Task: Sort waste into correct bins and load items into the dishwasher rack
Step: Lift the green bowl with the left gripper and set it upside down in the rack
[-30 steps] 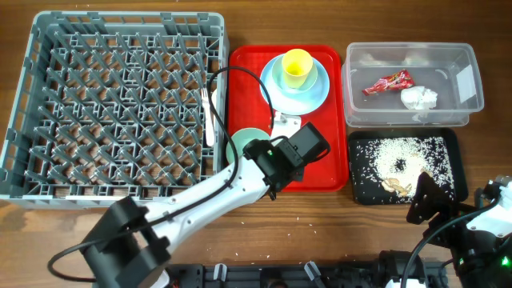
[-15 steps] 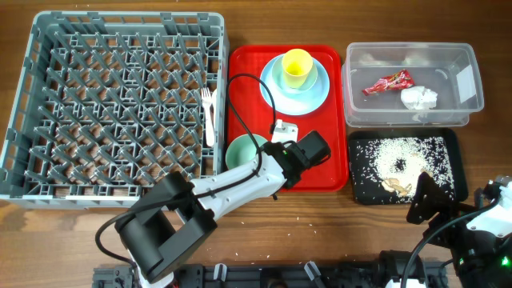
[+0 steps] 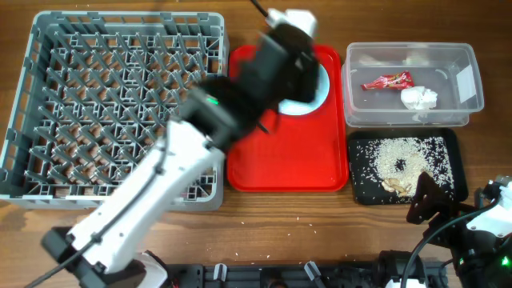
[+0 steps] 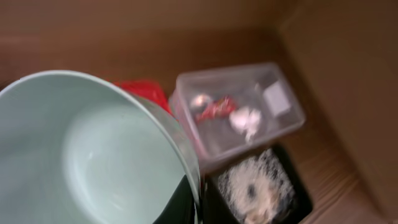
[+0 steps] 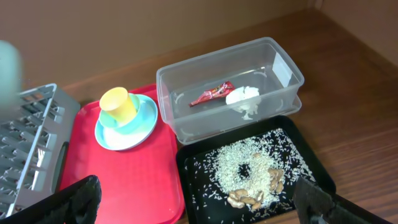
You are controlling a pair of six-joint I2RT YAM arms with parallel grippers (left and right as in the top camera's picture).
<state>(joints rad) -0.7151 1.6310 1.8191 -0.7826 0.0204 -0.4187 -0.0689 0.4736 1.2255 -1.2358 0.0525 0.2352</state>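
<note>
My left gripper is shut on the rim of a pale green bowl, which fills the left of the left wrist view. In the overhead view the left arm is blurred, raised high over the red tray and the grey dishwasher rack. The clear tub holds the red wrapper and the white napkin. The black tray holds the rice scraps. The yellow cup stands in a bowl on the blue plate. My right gripper is open and empty.
The red tray lies between the rack and the two bins, with bare red floor at its front. The raised left arm hides the rack's right edge and the cutlery there. My right gripper sits at the table's front right, just in front of the black tray.
My left gripper has lifted the green bowl off the red tray and swung up and back. The tray's front is now bare. The right arm has not moved.
</note>
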